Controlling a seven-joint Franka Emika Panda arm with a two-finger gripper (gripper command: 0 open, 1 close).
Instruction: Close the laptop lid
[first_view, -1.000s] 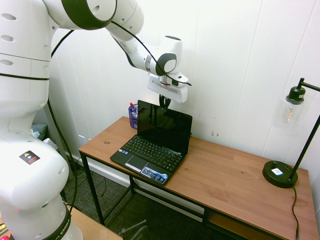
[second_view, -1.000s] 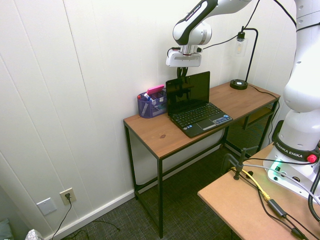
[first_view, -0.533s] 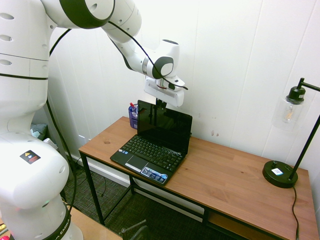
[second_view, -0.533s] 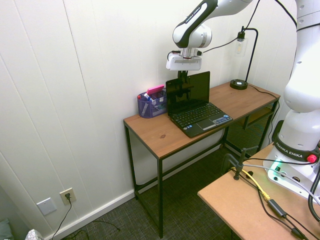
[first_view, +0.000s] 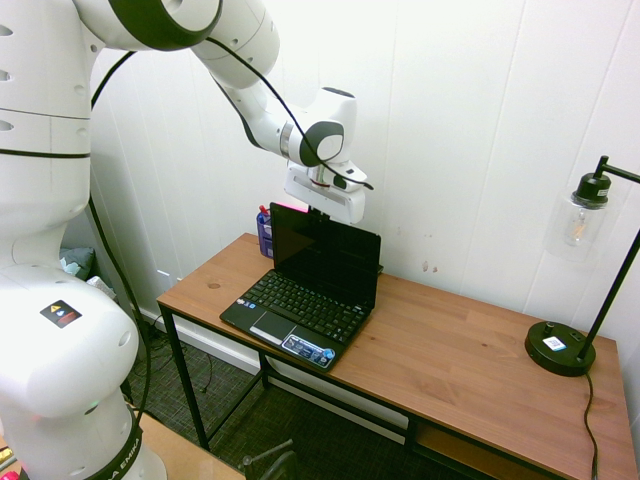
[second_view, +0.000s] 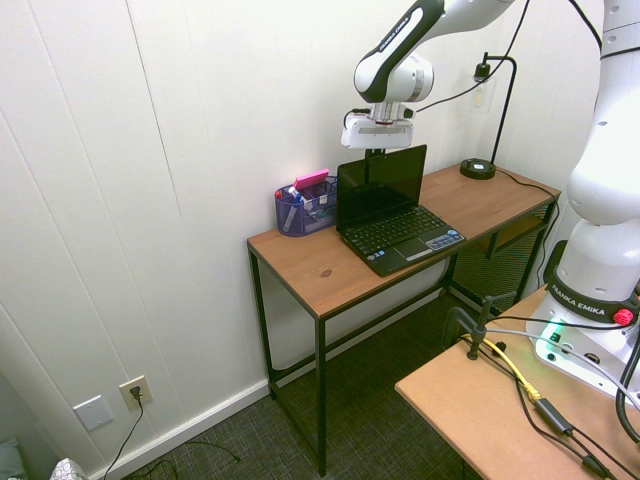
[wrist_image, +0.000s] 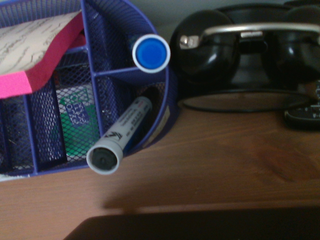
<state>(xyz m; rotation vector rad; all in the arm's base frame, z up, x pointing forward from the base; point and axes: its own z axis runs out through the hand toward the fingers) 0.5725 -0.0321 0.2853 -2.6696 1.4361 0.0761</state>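
While laptop lid (first_view: 325, 258) stands upright on bench (first_view: 470, 350), gripper (first_view: 322, 209) sits behind top edge, fingers clenched, empty. Step: contact. Next: push lid forward, down onto keyboard (first_view: 301, 300).

A long wooden desk with black metal legs (first_view: 450, 350) stands against the white panelled wall (first_view: 470, 120). A small black netbook (first_view: 300, 310) sits on the desk near one end, with the thin black laptop lid (first_view: 325, 255) standing up at its back. Behind the netbook, next to the wall, is a blue mesh desk organizer (second_view: 303, 208). A white marker with a grey cap (wrist_image: 120, 137) and a pink-edged notepad (wrist_image: 35, 50) sit inside it. A black lamp with a round base (first_view: 560, 348) stands at the far other end. The white robot gripper (first_view: 322, 205) is right above the lid's top edge.
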